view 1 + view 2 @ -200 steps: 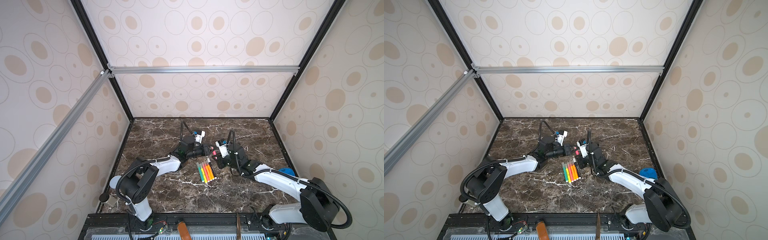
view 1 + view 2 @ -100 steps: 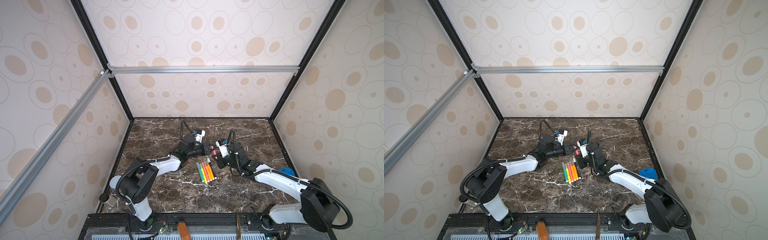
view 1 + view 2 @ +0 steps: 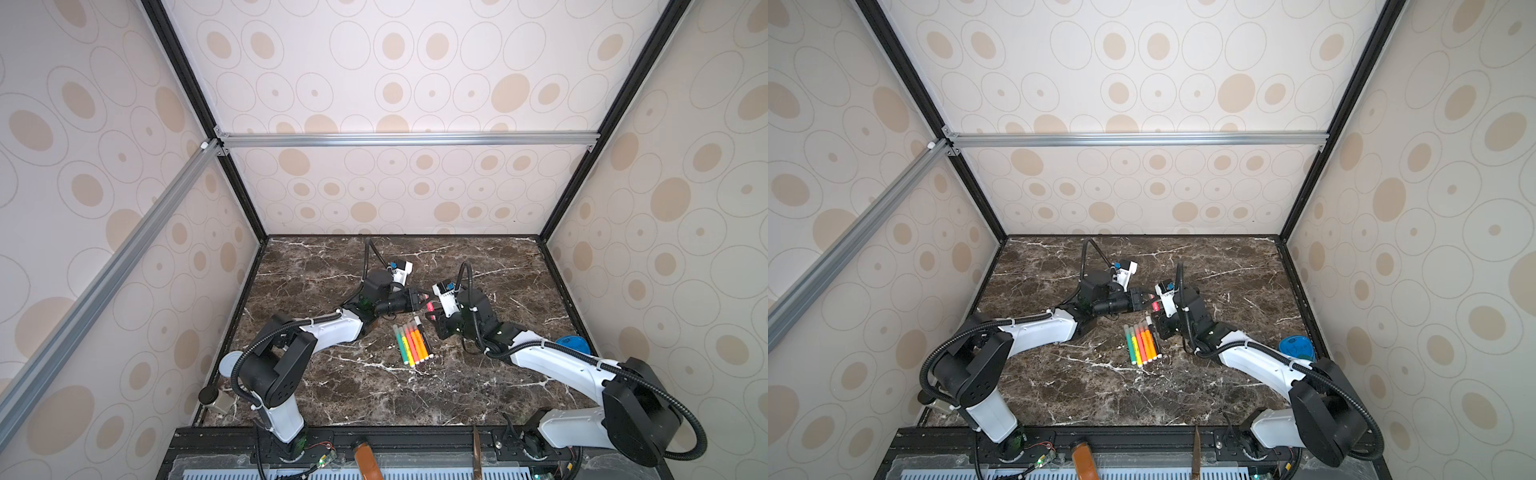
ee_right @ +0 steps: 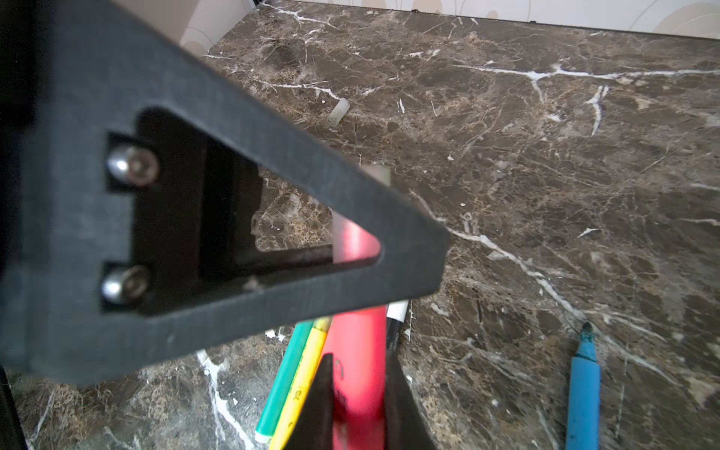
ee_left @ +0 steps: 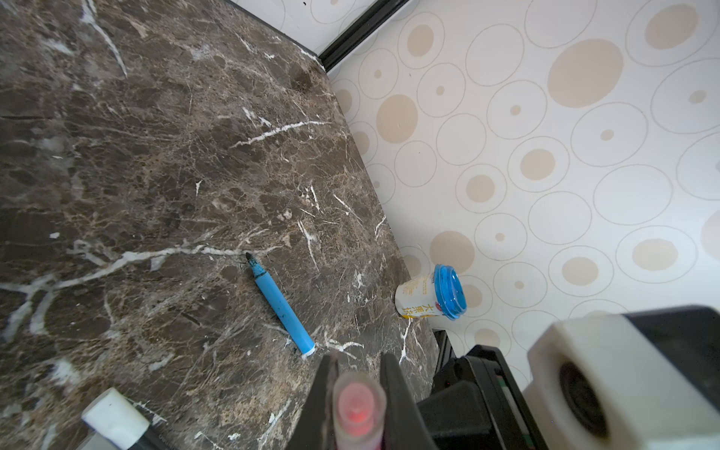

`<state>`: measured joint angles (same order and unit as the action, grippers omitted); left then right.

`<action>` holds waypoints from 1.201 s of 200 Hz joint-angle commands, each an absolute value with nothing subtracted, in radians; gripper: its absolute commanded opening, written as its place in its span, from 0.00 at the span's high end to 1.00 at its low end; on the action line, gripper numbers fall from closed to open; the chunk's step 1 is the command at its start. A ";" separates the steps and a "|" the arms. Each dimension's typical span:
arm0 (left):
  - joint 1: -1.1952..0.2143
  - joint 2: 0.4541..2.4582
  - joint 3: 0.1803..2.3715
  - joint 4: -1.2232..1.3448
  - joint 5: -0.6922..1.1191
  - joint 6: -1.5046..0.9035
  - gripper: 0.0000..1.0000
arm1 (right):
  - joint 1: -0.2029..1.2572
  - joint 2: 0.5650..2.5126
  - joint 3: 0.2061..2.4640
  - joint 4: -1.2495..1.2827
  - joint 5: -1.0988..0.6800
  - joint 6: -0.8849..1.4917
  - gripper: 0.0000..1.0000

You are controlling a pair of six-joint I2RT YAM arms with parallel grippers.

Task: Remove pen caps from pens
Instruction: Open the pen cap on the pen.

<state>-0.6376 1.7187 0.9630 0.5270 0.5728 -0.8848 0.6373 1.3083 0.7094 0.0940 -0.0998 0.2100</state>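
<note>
Above the middle of the marble table (image 3: 478, 395), a pink pen (image 3: 430, 308) is held between the two arms in both top views. The left tool (image 3: 420, 300) is clamped on the translucent pen cap (image 5: 358, 405) at the pen's end. In the left wrist view the cap is seen end-on between the two dark fingers (image 5: 393, 389), with the pink tip showing inside it. The right tool (image 4: 356, 389) is closed on the pen's body, as seen in the right wrist view, where the cap is partly hidden behind the left tool's finger. Whether the cap is fully seated on the pen cannot be told.

Just beneath the pair, a row of pens (image 3: 411, 344) is laid side by side on the table, touching: green, yellow, orange shades and black, with pale caps at their far ends. A blue pen (image 5: 280, 306) is seen lying uncapped and apart from the row. A loose cap (image 4: 338, 111) lies further off on the table. A cup with a blue lid (image 5: 430, 298) stands at the table's edge by the wall.
</note>
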 commanded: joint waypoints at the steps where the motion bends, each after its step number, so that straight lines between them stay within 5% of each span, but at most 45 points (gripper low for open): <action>1: -0.633 1.725 1.021 0.442 0.509 -0.754 1.00 | 0.632 1.261 0.668 0.028 -0.101 0.218 1.00; 240: -0.332 1.882 1.417 0.247 0.507 -0.666 1.00 | 0.636 1.160 0.529 -0.072 -0.174 0.185 1.00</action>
